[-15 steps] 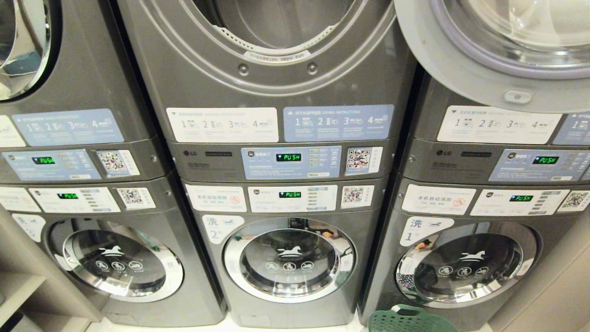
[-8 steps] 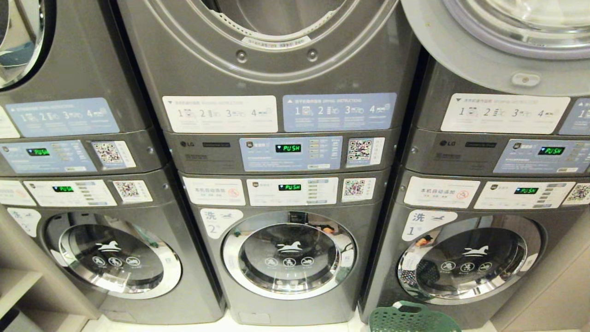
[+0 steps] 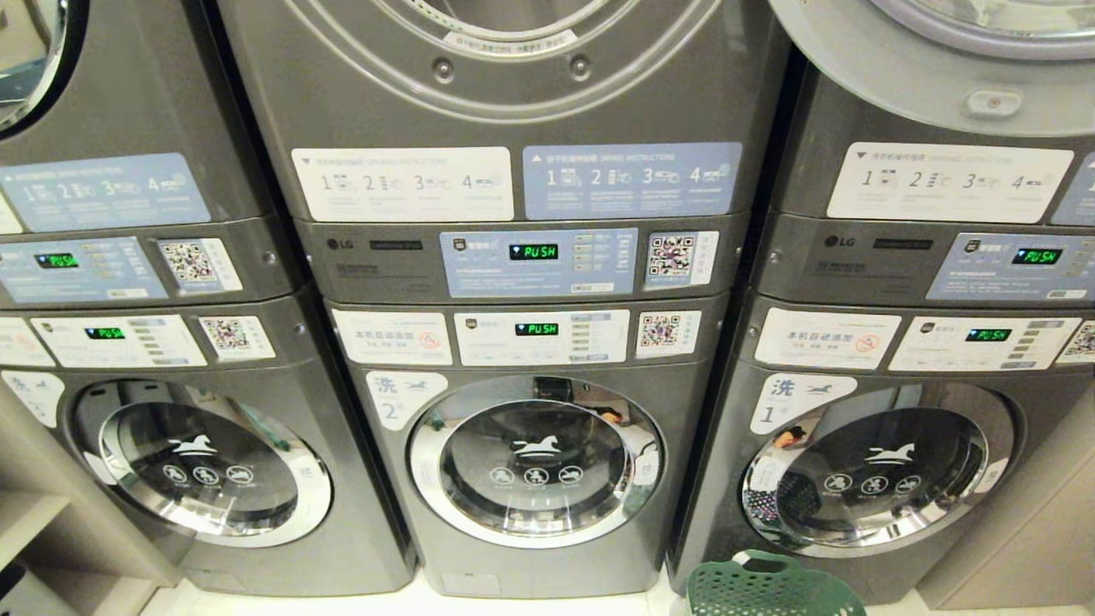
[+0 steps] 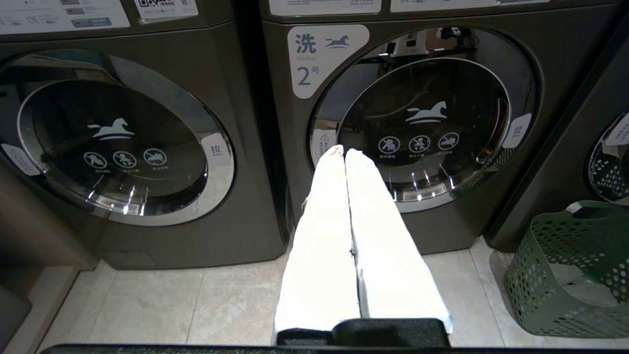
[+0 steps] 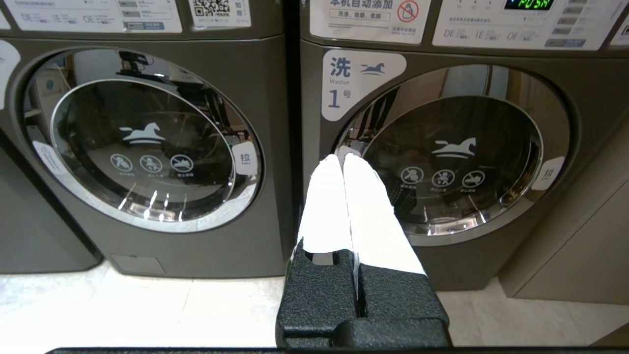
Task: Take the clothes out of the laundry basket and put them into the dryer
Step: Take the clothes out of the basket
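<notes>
The green laundry basket [image 3: 764, 586] sits upright on the floor [image 4: 236, 305], mouth up, just beside the foot of washer 1 [image 5: 442, 162]; its long axis can't be told. Left hand [image 4: 344, 151] and right hand [image 5: 344, 158] both hang pinched closed, empty, pointing at the washers' doors.

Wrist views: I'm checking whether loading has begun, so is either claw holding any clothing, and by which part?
Nothing is held. The left claw and the right claw are both shut on nothing, in front of the washer doors.
</notes>
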